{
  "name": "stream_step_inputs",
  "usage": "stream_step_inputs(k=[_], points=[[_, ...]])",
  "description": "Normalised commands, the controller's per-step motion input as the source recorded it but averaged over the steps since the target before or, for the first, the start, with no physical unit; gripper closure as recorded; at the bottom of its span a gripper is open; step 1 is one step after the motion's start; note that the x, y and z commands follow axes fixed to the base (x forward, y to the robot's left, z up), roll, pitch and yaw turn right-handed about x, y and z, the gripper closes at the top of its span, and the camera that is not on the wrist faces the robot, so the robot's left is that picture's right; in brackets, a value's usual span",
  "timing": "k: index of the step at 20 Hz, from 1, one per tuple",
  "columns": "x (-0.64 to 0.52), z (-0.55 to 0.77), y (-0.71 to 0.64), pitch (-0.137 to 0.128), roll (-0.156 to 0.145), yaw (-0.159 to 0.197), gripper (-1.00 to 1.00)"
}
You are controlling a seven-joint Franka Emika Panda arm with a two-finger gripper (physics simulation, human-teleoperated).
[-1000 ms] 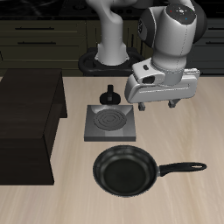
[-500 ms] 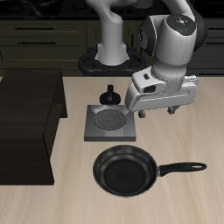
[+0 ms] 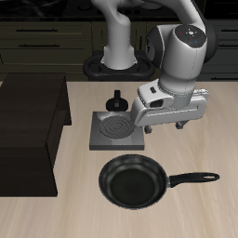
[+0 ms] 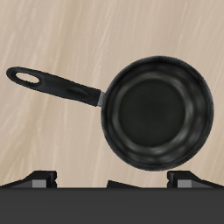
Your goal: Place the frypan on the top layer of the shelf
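Exterior: over the last second the pincer (image 3: 165, 127) drops lower and shifts toward the frypan (image 3: 134, 182), which lies untouched on the tabletop (image 3: 195, 209) in front of the burner (image 3: 118, 131). The shelf (image 3: 33, 130) stands well apart.

Wrist: frypan (image 4: 157, 112) fills the view, fingers spread, empty. Approach phase; grasp pending.

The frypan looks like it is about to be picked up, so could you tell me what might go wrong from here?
1. The frypan has a long handle; a grasp far from the bowl could let the pan tilt or swing in the gripper.
2. The burner plate and its knob lie beside the gripper; a descent or a lift toward the shelf could knock them.
3. The pan is wide, so it may catch the shelf's edge if carried low.
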Motion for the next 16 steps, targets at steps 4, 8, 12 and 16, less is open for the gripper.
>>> stream_step_inputs(k=[4, 8, 12, 16], points=[[0.06, -0.12, -0.03, 0.009, -0.002, -0.003, -1.0], [0.04, -0.14, 0.05, 0.002, 0.017, -0.002, -1.0], [0.03, -0.2, 0.06, 0.004, 0.021, 0.022, -1.0], [0.05, -0.14, -0.03, 0.0, -0.013, 0.01, -1.0]])
